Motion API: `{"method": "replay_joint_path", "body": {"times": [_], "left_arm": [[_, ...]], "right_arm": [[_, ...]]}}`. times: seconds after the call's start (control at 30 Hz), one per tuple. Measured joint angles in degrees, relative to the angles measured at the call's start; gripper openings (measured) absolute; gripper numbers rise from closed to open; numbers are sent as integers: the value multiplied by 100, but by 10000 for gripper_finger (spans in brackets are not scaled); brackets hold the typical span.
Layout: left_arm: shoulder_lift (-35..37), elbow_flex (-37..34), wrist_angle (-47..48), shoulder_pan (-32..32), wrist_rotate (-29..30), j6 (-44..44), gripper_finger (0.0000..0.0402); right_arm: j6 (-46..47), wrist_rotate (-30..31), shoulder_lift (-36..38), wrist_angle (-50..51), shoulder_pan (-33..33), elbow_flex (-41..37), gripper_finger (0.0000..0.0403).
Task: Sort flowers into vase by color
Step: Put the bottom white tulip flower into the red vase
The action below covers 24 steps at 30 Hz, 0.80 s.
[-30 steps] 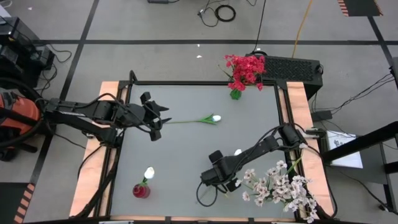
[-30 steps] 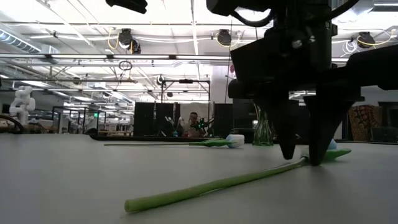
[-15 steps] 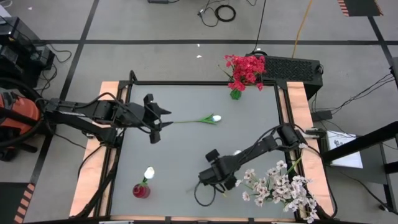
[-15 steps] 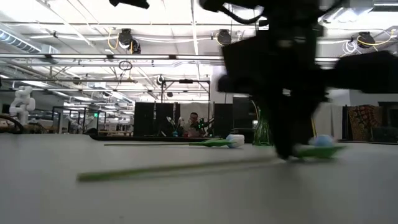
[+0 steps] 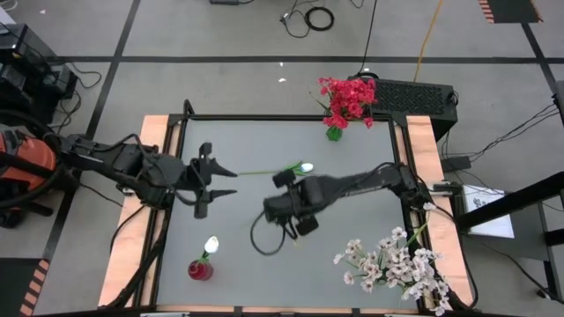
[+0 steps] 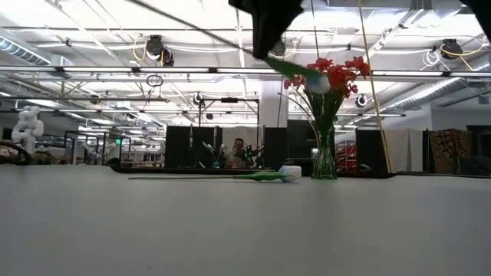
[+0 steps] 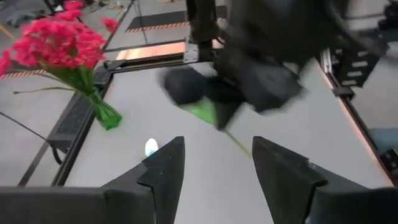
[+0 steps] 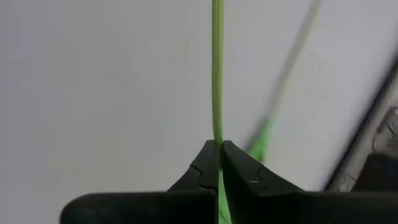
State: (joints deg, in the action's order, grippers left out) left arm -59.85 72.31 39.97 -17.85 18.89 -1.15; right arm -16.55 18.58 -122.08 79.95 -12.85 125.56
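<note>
My right gripper [image 5: 284, 210] hangs over the middle of the table, shut on a white tulip bud flower [image 6: 319, 80] that it carries in the air. My left gripper [image 5: 225, 180] waits open over the table's left part, facing the right arm. A second white tulip [image 5: 300, 167] lies flat on the table past the middle. A third white bud stands in a small red vase [image 5: 200, 268] near the left near corner. Red blossoms fill a green glass vase [image 5: 333, 132] at the far edge. Pale pink-white sprays [image 5: 397, 262] lie at the near right corner. My right gripper pinches the tulip's green stem [image 8: 217, 134] between its two fingers, close behind the bud. The fingers come from above and lie across the stem. The flower is lifted clear and tilted: the bud [image 6: 319, 80] droops below the fingers and the long stem rises the other way.
A black cable loop [image 5: 263, 239] hangs from the right arm over the table's middle. Wooden side rails [image 5: 132, 255] and a dark frame border the grey mat. In the low view a person sits far behind the table.
My right gripper shut on the stem of the tulip lying in the near right part. It lifted the flower clear of the table and carried it up and toward the far left, to the table's middle. My left gripper moved slightly toward the near edge.
</note>
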Motion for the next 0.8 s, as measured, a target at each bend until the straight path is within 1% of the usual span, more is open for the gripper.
{"method": "replay_joint_path", "body": {"times": [0.1,0.2,0.3,0.4,0.47,0.57,0.67,0.8], "left_arm": [[-71,0,14,-140,256,8,210],[-179,0,15,-157,580,129,234],[-366,0,13,-157,865,348,261],[-640,0,44,-157,894,476,283],[-836,-1,116,-157,971,485,288],[-1122,-2,417,-80,1289,501,289],[-1403,-10,732,110,1302,492,289],[-1561,-11,754,272,1420,463,289]], "right_arm": [[69,125,7,322,196,523,0],[139,140,7,547,397,851,0],[349,257,7,551,606,949,0],[557,295,4,615,762,946,0],[716,276,2,612,814,944,0],[856,276,-14,611,834,944,0],[958,274,-28,588,834,944,0],[1119,274,-28,587,834,944,0]]}}
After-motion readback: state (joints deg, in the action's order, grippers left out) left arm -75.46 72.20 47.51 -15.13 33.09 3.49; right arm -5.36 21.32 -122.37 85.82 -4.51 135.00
